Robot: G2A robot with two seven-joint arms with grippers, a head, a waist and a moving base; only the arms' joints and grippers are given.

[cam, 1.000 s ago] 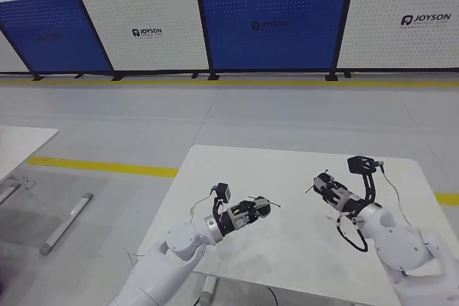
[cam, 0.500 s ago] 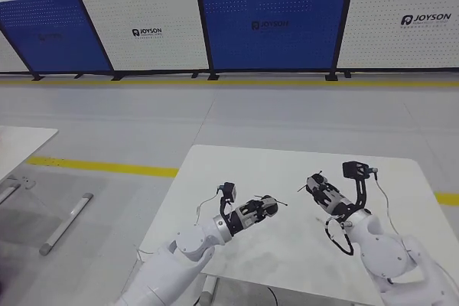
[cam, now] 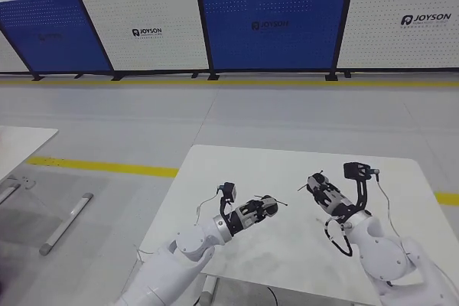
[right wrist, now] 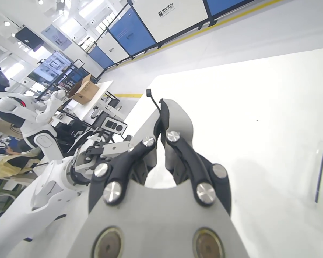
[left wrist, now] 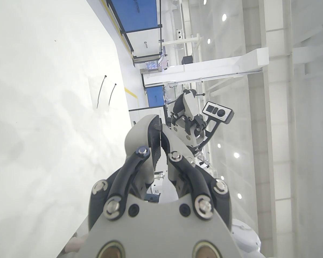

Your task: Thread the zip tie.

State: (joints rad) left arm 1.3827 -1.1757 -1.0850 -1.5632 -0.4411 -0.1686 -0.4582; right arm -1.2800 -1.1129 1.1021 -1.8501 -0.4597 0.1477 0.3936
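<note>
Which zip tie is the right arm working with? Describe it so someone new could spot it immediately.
On the white table, find the right gripper, held above the tabletop. The zip tie is the thin black strap pinched between its shut fingers, square head poking out past the fingertips. Unlike the spare ties lying flat on the table, this one is clamped and off the surface.

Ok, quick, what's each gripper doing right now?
Left gripper: shut on a black strip, likely a tie.
Right gripper: shut on a zip tie, head sticking out.
</note>
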